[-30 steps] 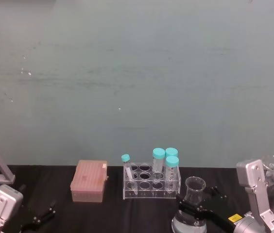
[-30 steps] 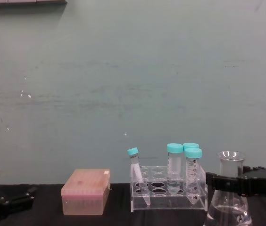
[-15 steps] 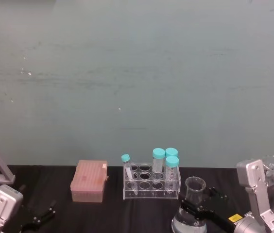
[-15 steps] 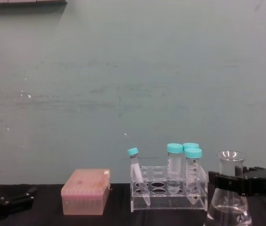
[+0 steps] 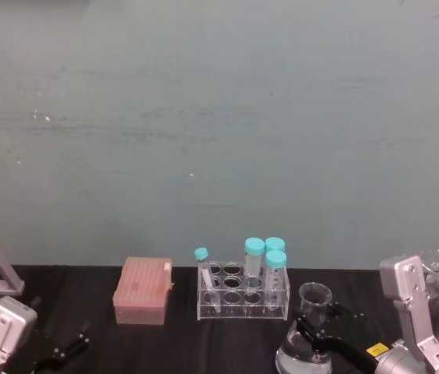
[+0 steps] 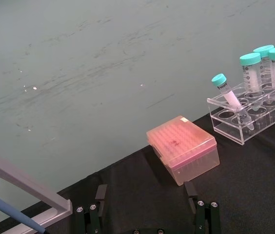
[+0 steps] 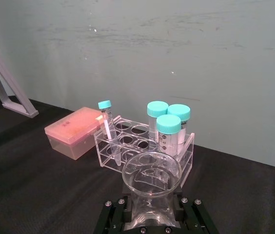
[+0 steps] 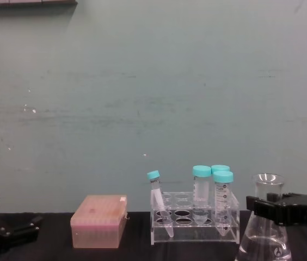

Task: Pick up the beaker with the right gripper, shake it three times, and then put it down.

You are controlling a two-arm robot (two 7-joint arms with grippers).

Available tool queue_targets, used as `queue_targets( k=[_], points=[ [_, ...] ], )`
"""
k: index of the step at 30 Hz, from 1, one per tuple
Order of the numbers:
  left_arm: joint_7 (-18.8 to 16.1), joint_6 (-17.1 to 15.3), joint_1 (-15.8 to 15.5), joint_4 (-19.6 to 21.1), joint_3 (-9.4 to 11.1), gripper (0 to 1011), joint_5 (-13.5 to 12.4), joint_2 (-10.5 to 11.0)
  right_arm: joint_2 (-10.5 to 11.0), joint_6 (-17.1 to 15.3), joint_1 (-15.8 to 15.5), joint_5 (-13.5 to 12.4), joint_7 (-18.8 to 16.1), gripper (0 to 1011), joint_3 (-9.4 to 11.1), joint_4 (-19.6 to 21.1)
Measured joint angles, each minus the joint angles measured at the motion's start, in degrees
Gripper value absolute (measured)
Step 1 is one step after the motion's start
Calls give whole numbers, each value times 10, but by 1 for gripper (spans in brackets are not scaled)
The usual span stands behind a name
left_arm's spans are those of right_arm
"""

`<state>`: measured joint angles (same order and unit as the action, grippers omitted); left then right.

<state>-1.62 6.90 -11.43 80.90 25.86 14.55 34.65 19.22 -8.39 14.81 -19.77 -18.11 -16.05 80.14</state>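
The black right end effector (image 8: 261, 207) grips the neck of the clear glass conical beaker (image 8: 265, 243), just beside the transparent tube rack (image 8: 194, 223). Sideways shaking could hit the rack or slosh liquid out. The left end effector (image 6: 146, 190) sits open, far left.

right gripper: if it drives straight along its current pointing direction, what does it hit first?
The right gripper holds the beaker by the neck, so the glass leads. Dead ahead is the tube rack; it would likely hit that first, near the front teal-capped tube. Gap unclear.
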Motion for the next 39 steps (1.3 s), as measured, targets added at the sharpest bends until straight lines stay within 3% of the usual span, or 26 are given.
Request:
queue_targets(
  k=[23,39],
  points=[
    [0,0,0,0,0,1000,0,0,7,-13,7,18,5,453,0,20],
    [0,0,0,0,0,1000,0,0,7,-44,11,1,10,453,18,49]
  ],
)
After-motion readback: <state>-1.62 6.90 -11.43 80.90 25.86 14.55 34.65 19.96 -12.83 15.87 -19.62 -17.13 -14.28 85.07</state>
